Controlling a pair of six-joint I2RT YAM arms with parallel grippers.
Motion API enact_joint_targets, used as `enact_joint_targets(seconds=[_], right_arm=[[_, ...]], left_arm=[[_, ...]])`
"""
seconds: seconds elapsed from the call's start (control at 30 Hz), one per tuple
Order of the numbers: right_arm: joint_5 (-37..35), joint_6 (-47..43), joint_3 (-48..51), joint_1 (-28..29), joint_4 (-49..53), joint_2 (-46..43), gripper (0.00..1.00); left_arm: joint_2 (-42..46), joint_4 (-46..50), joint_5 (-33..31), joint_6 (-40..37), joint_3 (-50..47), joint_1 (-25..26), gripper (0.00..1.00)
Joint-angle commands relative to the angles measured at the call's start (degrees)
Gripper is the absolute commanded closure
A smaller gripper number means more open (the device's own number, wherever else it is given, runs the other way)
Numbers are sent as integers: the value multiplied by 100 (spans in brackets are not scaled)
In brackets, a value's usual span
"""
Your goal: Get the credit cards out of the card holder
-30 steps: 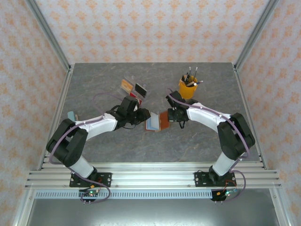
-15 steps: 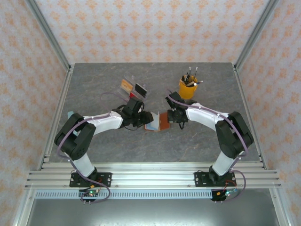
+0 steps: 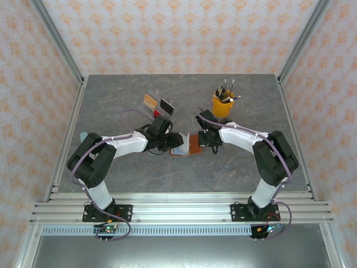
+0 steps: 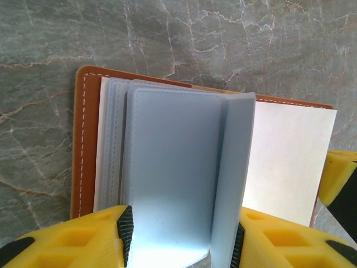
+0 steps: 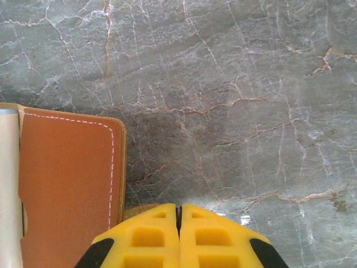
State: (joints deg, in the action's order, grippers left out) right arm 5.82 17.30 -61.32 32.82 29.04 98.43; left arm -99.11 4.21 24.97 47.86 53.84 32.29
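Card holder (image 3: 188, 146): lying open at the centre of the table (image 3: 111, 95), pale blue pocket leaves (image 4: 173, 167) raised | left gripper (image 4: 179, 223): jaws spread, one finger on either side of the leaves | right gripper (image 5: 178, 215): fingers pressed together, just beside the brown cover's right edge.

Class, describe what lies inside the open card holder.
Inside the card holder, pale blue-grey pocket leaves and a cream lining show. Whether cards sit in those leaves is hidden.
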Motion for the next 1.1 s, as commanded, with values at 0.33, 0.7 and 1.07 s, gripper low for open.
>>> enact_joint_targets(seconds=[0.33,0.7,1.07], right_arm=[[163,-5,-13,-21,-80,229,95],[298,23,-12,-27,-185,309,95],[710,155,172,-276,-477,239,96]], left_arm=[[-458,159,254,-213,494,214,49],[-772,112,437,-217,804,488,47],[-629,-1125,1088,101,532,493,49]])
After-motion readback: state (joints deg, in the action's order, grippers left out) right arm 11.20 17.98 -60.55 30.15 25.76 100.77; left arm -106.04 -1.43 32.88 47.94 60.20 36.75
